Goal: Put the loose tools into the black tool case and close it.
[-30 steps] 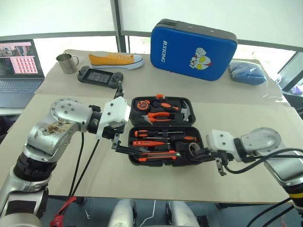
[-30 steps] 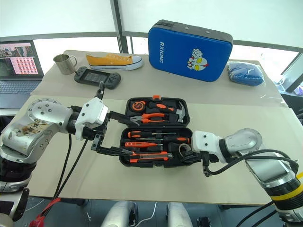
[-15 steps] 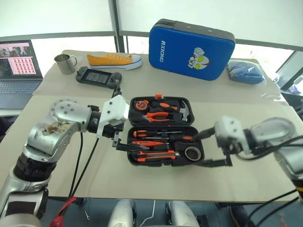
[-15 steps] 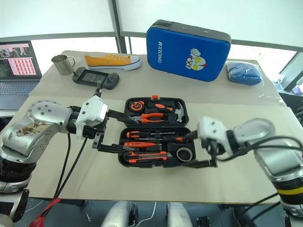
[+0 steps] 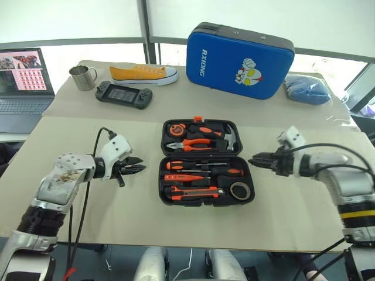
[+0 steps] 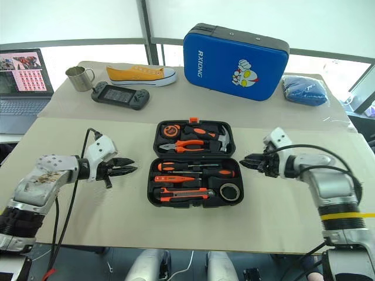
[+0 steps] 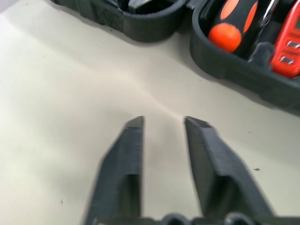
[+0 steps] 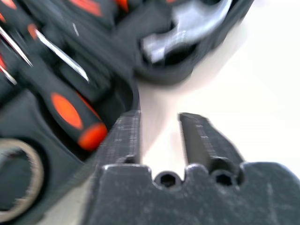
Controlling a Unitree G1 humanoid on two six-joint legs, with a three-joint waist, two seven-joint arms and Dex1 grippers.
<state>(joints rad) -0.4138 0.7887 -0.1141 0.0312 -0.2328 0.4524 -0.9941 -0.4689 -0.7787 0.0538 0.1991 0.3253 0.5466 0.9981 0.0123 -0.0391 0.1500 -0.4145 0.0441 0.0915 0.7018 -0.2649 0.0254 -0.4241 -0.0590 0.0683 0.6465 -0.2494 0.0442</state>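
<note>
The black tool case [image 5: 162, 186] lies open and flat in the middle of the table. Its near half holds the screwdrivers [image 5: 183, 177], the utility knife [image 5: 191, 191] and the tape roll [image 5: 238, 189]. The far half holds pliers, a hammer and a tape measure. My left gripper [image 5: 142, 168] hovers low over the table just left of the case and points at it. Its fingers [image 7: 133, 140] stand a narrow gap apart with nothing between them. My right gripper [image 5: 252, 158] sits just right of the case and points at its side wall. Its fingers [image 8: 125, 133] are also narrowly apart and empty.
A big blue case [image 5: 239, 52] stands at the back. A yellow shoe [image 5: 142, 73], a game controller [image 5: 123, 93] and a metal mug [image 5: 83, 77] lie at the back left, and a laptop [image 5: 23, 82] at far left. A blue cloth [image 5: 309, 91] lies at back right.
Both arms drew back from the case, the left one down and leftward, the right one rightward. Both grippers went from wide open to nearly closed. The tape roll stays in its slot.
</note>
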